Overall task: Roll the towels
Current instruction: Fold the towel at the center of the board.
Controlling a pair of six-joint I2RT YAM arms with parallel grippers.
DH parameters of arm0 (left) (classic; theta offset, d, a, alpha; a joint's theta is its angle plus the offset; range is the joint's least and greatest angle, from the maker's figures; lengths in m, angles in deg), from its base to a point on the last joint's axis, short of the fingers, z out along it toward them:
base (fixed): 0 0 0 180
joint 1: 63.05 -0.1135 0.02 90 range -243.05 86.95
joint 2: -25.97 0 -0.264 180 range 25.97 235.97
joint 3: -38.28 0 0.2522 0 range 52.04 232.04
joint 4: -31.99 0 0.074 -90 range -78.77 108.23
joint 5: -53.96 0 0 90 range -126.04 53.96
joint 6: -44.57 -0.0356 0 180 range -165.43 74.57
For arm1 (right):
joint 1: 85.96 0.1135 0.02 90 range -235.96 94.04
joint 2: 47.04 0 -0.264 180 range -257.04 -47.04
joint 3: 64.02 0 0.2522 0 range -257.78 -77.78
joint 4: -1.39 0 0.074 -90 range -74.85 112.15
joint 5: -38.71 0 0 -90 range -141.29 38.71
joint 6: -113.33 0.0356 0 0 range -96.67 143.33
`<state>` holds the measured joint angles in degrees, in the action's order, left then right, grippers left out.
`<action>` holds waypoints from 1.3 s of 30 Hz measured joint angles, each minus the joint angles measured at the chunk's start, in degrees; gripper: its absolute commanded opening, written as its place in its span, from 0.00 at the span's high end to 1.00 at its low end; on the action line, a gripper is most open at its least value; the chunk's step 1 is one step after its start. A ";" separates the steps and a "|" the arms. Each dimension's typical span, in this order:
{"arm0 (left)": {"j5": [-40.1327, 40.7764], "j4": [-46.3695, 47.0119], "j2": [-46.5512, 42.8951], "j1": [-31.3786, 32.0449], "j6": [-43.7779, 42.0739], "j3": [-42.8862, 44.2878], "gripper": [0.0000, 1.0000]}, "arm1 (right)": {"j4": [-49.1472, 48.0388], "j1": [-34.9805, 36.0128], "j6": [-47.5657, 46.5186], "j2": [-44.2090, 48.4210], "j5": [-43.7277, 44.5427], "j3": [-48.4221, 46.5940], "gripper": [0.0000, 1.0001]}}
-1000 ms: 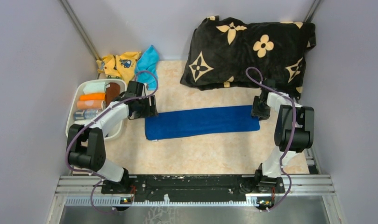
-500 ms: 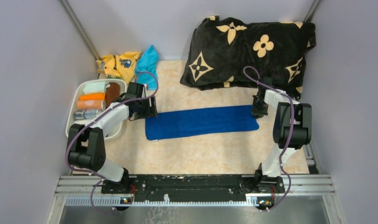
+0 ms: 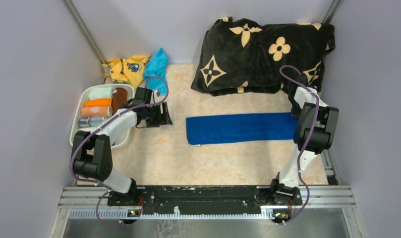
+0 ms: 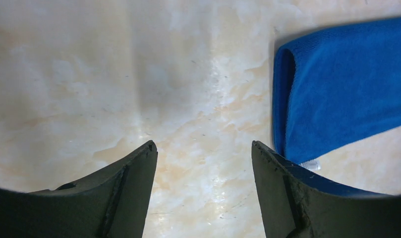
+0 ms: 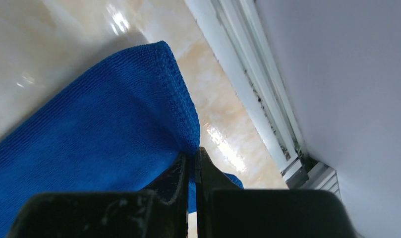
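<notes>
Top external view — the dark blue towel (image 3: pixel 240 128) lies folded into a long strip on the surface (image 3: pixel 213 163), toward the right side. It looks soft, light and limp, so it is best taken at an end edge. The right pincer (image 5: pixel 192 158) is clenched on its right corner. The left pincer (image 4: pixel 203 148) hangs released just beside the left end. The black cushion (image 3: pixel 262 49) crowds close behind — the basket (image 3: pixel 75 124) stands well apart.

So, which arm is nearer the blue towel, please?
Right. The right arm has its jaws shut on the blue towel; the left arm, jaws open, sits off its left end.
</notes>
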<state>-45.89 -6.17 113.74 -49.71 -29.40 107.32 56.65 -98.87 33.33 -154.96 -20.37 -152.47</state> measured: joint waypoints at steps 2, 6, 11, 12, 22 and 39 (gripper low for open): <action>-2.73 0.09 0.42 0.00 0.79 0.02 0.25 | 0.90 0.26 0.02 0.07 1.18 -2.82 1.00; -7.63 1.09 1.57 0.02 3.15 0.02 0.26 | 2.05 3.06 0.09 1.70 -3.08 -3.76 1.00; -12.52 3.10 3.85 0.46 6.01 0.07 0.28 | 4.96 12.37 0.96 6.21 -15.56 -3.23 1.00; -13.25 3.52 4.48 0.52 6.69 0.07 0.29 | 5.27 14.34 1.29 7.21 -17.94 -2.93 1.00; -17.68 6.78 10.71 1.05 11.21 0.17 0.34 | 6.54 30.21 8.81 10.14 -33.42 -2.62 1.00; -20.87 10.27 16.74 4.94 14.88 2.78 0.60 | 4.48 47.01 21.03 3.32 -40.81 -10.19 1.00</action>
<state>-66.76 4.10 130.48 -44.77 -14.52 110.10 61.13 -51.85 54.35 -151.64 -61.18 -162.66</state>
